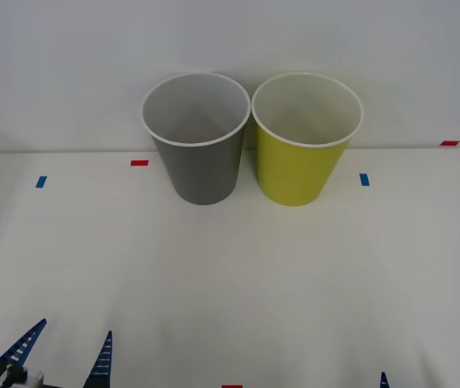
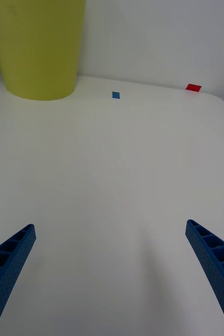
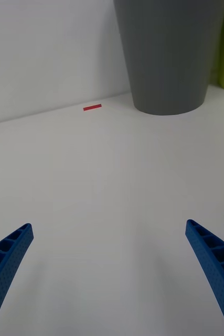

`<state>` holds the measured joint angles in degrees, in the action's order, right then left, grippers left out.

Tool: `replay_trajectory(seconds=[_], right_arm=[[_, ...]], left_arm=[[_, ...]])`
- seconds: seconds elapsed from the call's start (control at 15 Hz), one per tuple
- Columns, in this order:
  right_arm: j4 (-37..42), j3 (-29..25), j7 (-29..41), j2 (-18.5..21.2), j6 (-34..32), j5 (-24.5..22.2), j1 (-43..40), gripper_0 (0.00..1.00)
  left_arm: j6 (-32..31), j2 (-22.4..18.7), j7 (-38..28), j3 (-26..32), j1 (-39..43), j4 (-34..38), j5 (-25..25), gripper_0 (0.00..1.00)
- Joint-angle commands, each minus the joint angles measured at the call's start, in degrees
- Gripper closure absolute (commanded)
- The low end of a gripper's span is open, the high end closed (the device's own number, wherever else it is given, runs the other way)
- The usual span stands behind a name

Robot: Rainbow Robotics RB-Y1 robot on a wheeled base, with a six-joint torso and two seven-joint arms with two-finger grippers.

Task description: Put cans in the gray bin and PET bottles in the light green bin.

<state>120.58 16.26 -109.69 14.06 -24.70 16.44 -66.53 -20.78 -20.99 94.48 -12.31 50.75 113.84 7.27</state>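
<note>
A: Start at the near edge of the worktop (image 1: 230, 275). What are the arms doing?

B: Both are low at that edge. The left hand (image 1: 60, 347) sits by the near left corner with its blue ribbed fingers spread wide and nothing between them. The right hand (image 1: 425, 380) is at the near right corner; its finger tips barely rise over the edge, but its wrist view shows them wide apart and empty as well.

A: So which step is this?

B: I'd judge it a waiting one: either before a pick or after the sorting is done. No can or bottle lies on the bare white surface between the hands and the bins.

A: And farther back?

B: The gray bin (image 1: 196, 137) and the light green bin (image 1: 306, 139) stand upright along the far edge, side by side, rims almost touching, gray on the left. Small red and blue tape marks lie near them.

A: What would the next move need?

B: Something to grasp. If a can turns up, it goes to the gray bin, which stands ahead of the left hand.

A: Anything hidden?

B: The bottoms of both bins. The front view shows only pale upper walls, so I cannot tell whether anything lies inside.
</note>
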Motion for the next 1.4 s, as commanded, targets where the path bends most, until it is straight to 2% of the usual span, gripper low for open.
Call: replay_trajectory(seconds=[0.07, 1.4], right_arm=[[0.00, 0.00, 0.00, 0.00, 0.00, 0.00, 0.00, 0.00], [0.00, 0.00, 0.00, 0.00, 0.00, 0.00, 0.00, 0.00]], left_arm=[[-1.81, 0.69, 0.35, -0.26, 2.69, -0.46, -0.33, 0.00], [-2.95, 1.56, 1.76, -0.44, 4.36, -1.86, 0.02, 0.00]])
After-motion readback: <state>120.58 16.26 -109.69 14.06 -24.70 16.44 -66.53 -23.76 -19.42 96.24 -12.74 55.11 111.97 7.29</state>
